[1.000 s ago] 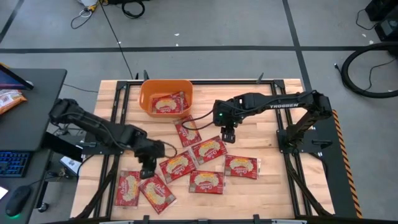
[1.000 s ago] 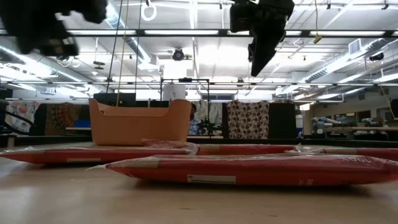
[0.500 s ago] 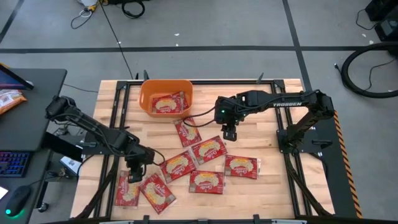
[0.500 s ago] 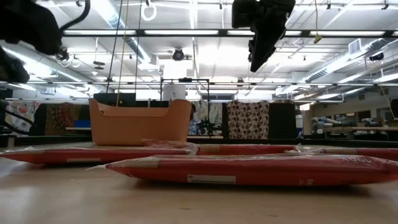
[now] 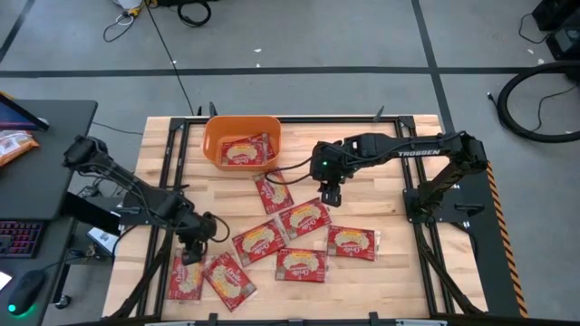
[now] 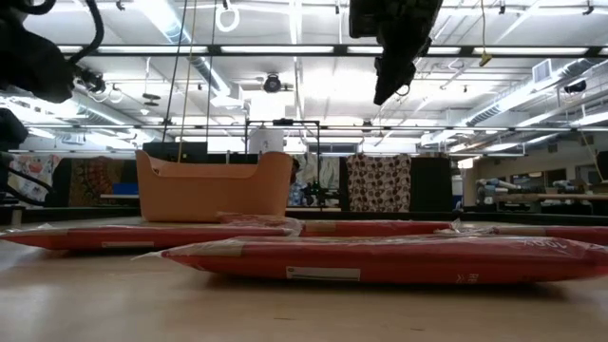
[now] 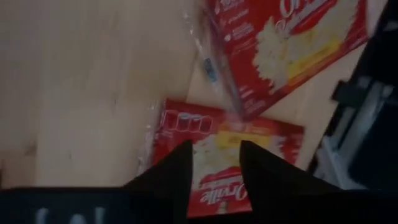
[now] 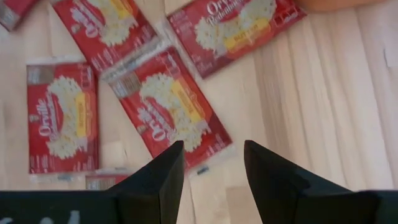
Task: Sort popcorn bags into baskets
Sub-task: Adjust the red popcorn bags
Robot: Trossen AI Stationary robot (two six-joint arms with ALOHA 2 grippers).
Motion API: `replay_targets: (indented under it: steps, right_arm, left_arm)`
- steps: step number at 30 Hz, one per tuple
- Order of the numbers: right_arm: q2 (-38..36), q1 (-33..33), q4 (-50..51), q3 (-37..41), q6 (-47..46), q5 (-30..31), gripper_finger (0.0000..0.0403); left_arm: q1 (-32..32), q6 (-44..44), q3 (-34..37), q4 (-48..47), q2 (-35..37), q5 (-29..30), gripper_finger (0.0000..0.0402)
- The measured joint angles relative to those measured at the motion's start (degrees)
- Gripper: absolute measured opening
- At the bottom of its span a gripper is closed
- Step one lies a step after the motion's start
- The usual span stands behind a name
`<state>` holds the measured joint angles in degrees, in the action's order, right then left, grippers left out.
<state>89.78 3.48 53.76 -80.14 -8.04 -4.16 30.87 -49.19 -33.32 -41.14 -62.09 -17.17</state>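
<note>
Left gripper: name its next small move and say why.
Probably lower the left gripper straight onto the popcorn bag beneath it. Its fingers stand apart over that bag, holding nothing, and the bag lies flat on the table, outside the orange basket.

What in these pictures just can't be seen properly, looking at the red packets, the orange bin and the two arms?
- Orange plastic bin: the high view shows red packets overlapping inside; how many cannot be counted.
- Low view: the bin's wall hides its contents, and the nearest flat red popcorn packet blocks those behind.
- Left gripper: its fingertips are outside the low view.
- Small print on the packets: too small.
</note>
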Motion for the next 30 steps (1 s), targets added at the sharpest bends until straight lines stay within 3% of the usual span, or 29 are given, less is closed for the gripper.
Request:
replay_targets:
  steps: [6,10,17,25,30]
  right_arm:
    - [0.0,-0.4,-5.0,0.0,-0.9,-0.1,0.0171]
    - [0.0,-0.5,-5.7,0.0,-1.4,-0.1,0.0171]
    - [0.0,-0.5,-5.6,0.0,-2.5,0.0,0.0171]
    - [0.0,-0.5,-5.5,0.0,-0.7,0.0,0.0171]
    - [0.0,-0.5,-5.2,0.0,-0.4,0.0,0.0171]
  left_arm:
    - [-1.3,0.8,0.0,-1.5,-5.1,-1.2,0.0186]
    - [-1.4,3.2,0.0,7.4,-6.2,-3.6,0.0183]
    - [4.2,8.2,0.0,19.5,-6.2,6.4,0.0182]
    - [11.1,16.2,0.0,36.1,-12.4,6.9,0.0172]
    - [10.7,16.2,0.0,38.4,-18.5,7.1,0.0167]
